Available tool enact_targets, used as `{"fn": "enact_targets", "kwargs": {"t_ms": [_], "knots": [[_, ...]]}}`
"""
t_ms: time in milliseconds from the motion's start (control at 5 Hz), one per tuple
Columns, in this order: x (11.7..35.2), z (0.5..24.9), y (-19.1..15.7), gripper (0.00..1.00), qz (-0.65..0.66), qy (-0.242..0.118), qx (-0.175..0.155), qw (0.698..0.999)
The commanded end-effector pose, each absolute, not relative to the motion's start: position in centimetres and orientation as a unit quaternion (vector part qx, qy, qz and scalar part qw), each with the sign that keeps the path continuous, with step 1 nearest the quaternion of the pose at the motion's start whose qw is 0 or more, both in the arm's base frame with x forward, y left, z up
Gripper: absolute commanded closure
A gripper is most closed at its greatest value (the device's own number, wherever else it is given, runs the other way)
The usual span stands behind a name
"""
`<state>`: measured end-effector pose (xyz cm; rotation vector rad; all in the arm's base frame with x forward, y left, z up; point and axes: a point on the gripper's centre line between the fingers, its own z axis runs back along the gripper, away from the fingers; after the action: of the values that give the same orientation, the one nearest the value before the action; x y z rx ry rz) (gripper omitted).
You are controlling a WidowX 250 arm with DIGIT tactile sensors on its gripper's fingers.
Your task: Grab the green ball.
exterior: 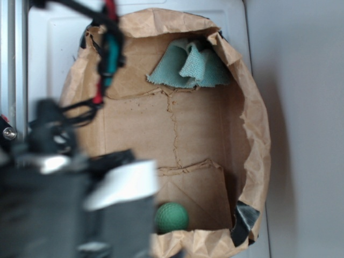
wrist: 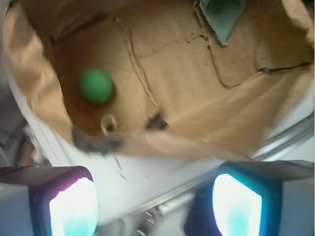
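The green ball (exterior: 172,217) lies at the near end of a brown paper-lined box (exterior: 252,123), against its crumpled front wall. In the wrist view the green ball (wrist: 95,86) sits upper left, inside the paper rim. My gripper (wrist: 155,204) hangs outside the box, above the white surface, well away from the ball. Its two pads (wrist: 74,209) stand far apart with nothing between them, so it is open. In the exterior view the arm is a dark blur at lower left, and the fingertips cannot be made out there.
A pale green woven cloth (exterior: 189,67) lies bunched at the box's far end; in the wrist view the cloth (wrist: 221,17) shows at the top edge. Black tape (exterior: 244,217) marks the near right corner. Cables (exterior: 107,48) hang over the left wall.
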<state>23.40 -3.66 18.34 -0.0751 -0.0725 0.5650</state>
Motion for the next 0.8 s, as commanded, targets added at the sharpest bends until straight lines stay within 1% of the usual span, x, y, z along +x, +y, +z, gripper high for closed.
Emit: {"fn": "enact_targets", "kwargs": {"t_ms": [0, 200, 400, 600], "knots": [[27.5, 16.6, -0.1, 0.00, 0.393, -0.080, -0.058, 0.914], [28.7, 15.7, 1.1, 0.00, 0.412, -0.086, -0.064, 0.905], [29.3, 14.0, 1.1, 0.00, 0.431, -0.080, -0.053, 0.897], [29.3, 14.0, 1.1, 0.00, 0.431, -0.080, -0.053, 0.897]]}}
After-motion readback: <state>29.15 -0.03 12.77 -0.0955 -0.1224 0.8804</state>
